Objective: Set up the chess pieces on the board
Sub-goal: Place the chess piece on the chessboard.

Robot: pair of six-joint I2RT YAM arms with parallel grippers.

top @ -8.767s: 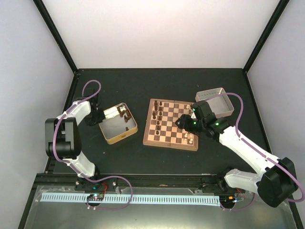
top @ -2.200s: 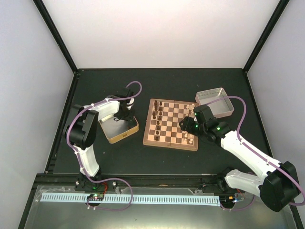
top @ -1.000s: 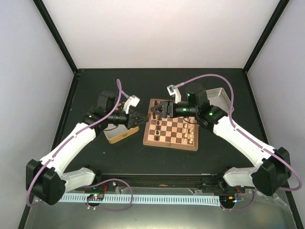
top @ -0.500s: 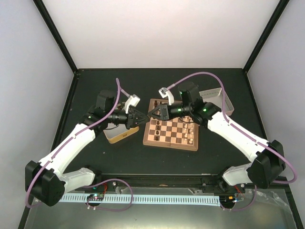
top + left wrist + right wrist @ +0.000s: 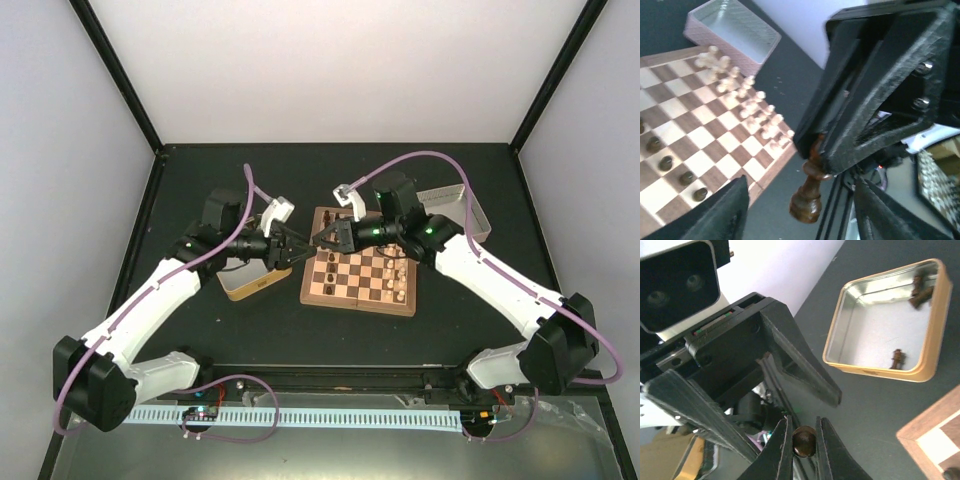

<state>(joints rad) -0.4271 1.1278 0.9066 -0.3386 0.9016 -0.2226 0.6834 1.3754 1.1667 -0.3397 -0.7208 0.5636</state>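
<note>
Above the 10 o'clock corner of the chessboard [image 5: 355, 303], the two grippers meet tip to tip in mid-air. The right gripper [image 5: 322, 238] is pinching a dark brown chess piece [image 5: 807, 192] by its head, so the piece hangs base-down and clear of the board (which piece it is I cannot tell, since the fingers hide the head). The left gripper [image 5: 300, 240] stands spread, its fingers [image 5: 720, 212] well apart on either side of the piece and not touching it. More dark pieces [image 5: 665, 162] stand in a row along the board's 9 o'clock side, and cream pieces [image 5: 747, 100] crowd its 3 o'clock side. A gold tin [image 5: 250, 285] lies at 9 o'clock of the board with a few dark pieces [image 5: 897, 359] lying in it. A silver tin [image 5: 475, 215] sits at the board's 2 o'clock.
</note>
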